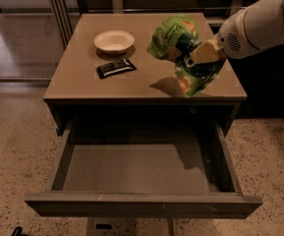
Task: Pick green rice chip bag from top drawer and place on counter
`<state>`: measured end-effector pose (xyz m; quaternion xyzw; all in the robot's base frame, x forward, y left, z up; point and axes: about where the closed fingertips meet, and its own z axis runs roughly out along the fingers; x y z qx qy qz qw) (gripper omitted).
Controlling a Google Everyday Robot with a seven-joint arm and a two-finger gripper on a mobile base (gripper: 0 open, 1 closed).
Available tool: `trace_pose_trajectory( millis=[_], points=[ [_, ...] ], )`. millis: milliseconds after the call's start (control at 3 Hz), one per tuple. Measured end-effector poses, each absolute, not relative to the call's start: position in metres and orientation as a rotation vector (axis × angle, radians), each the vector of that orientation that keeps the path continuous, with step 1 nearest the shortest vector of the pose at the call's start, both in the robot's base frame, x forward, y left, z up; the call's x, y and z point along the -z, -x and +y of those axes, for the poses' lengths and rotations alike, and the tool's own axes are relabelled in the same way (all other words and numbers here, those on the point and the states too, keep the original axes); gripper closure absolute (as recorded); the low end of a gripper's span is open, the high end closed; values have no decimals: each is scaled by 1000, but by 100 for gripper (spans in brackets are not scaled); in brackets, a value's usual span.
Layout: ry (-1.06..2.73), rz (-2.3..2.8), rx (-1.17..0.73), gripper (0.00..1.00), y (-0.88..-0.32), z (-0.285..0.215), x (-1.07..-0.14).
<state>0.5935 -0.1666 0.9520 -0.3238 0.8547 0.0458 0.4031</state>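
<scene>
The green rice chip bag [180, 53] is light green, crumpled foil with a dark label. It hangs in the air over the right front part of the counter [131, 85], its lower end close to the counter's front edge. My gripper [194, 58] comes in from the right on a white arm and is shut on the bag's middle. The bag throws a shadow on the counter below it. The top drawer [136, 168] is pulled out wide below the counter, with a bare flat grey bottom.
A shallow white bowl [114, 41] sits on the counter at the back left. A small black wrapped bar [115, 68] lies just in front of it. Speckled floor surrounds the cabinet; a glass partition stands behind.
</scene>
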Motion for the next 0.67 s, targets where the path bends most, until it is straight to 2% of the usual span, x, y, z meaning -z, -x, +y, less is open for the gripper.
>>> trace_pose_trajectory(
  millis=[667],
  points=[
    [744, 2267, -108, 100, -629, -175, -927]
  ],
)
